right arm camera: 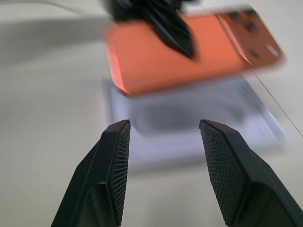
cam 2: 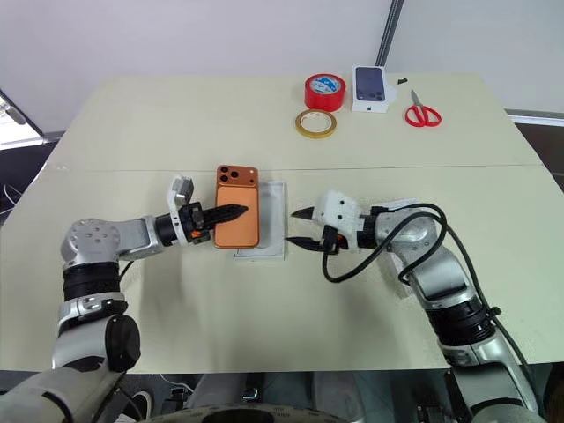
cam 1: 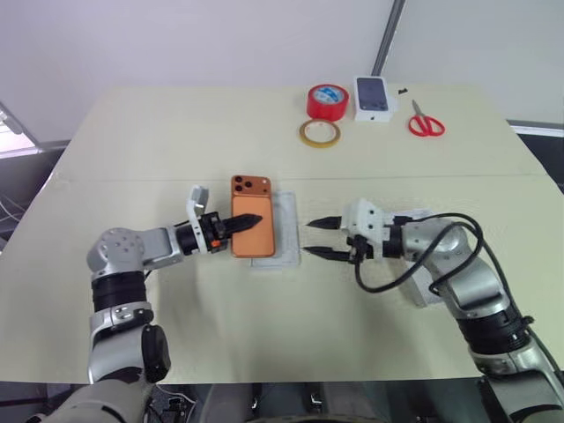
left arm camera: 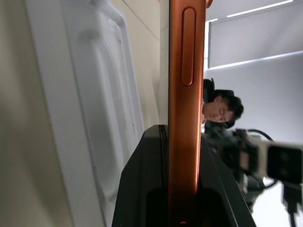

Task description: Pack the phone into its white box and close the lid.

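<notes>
Your left claw (cam 1: pixel 249 218) pinches the phone (cam 1: pixel 253 227), stiff and slippery, over the white box (cam 1: pixel 285 231); right claw (cam 1: pixel 317 238) spread; grip its edges.

Beyond the right gripper (right arm camera: pixel 163 130), whose two ribbed fingers stand apart, the phone (right arm camera: pixel 189 52) hangs just above the white box (right arm camera: pixel 189 125) (blurred), pinched from the far side by the left gripper (right arm camera: pixel 177 38).

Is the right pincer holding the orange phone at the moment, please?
No: the right pincer hangs open beside the white box, while the left pincer grips the phone.
</notes>
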